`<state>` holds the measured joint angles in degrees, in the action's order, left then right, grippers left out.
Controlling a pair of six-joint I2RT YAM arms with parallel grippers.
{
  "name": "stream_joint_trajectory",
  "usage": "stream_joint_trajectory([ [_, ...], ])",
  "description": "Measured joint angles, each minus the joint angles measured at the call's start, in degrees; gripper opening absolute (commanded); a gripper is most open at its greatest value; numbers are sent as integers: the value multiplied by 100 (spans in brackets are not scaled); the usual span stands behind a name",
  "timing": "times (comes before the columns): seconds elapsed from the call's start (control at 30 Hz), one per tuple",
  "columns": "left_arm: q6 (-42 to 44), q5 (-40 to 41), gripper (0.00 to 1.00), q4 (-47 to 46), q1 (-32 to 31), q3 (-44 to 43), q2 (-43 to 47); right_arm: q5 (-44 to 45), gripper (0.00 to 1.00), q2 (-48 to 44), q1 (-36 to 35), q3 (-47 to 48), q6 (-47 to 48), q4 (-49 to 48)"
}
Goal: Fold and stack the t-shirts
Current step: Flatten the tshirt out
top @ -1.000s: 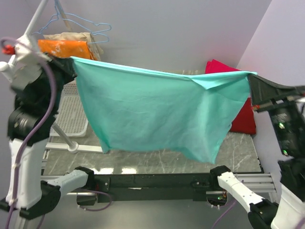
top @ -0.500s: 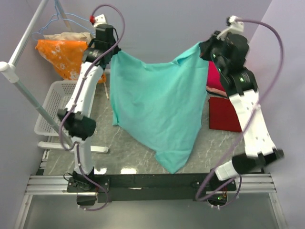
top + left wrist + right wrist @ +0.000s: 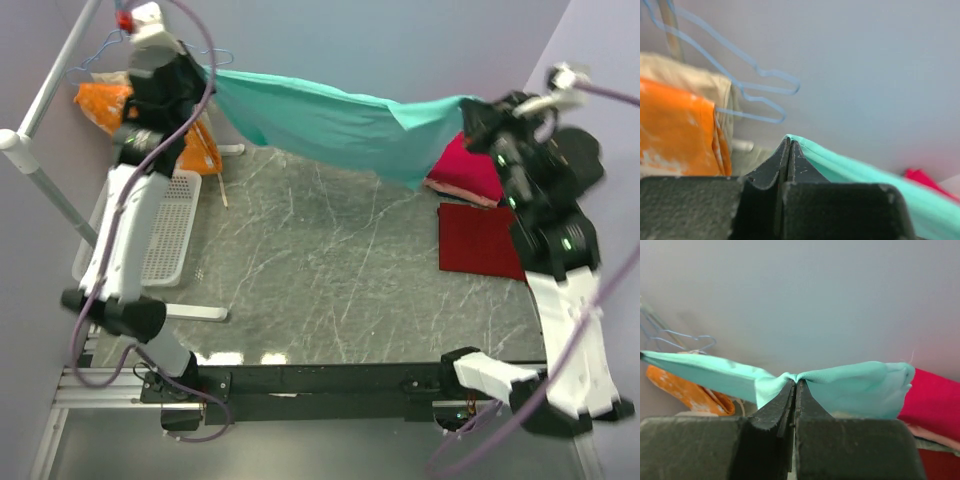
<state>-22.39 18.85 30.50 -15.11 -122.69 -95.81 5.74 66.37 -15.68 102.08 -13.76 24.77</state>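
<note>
Left tool and right tool pinch teal t-shirt.

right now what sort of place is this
Probably a walled robot test cell set up for laundry folding: a teal t-shirt stretched above a marble-look table, a folded dark red shirt, a white basket.

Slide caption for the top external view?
Left gripper and right gripper hold the teal t-shirt stretched above the table.
</note>
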Motion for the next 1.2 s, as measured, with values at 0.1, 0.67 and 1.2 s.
stream_joint_trajectory([
  [0.1, 31, -208, 1, -114, -9, 35, 671, 79, 0, -776, 9, -520, -33, -9],
  [0.67, -1611, -1178, 1, 1499, -1375, 6983, 1967, -896, 0, -2186, -286, -5974, -2573, 2210],
  [1.2, -2800, -1010, 67, 2323, -1631, 7075, 2439, -706, 43, -2061, -332, -6061, -3193, 3685],
])
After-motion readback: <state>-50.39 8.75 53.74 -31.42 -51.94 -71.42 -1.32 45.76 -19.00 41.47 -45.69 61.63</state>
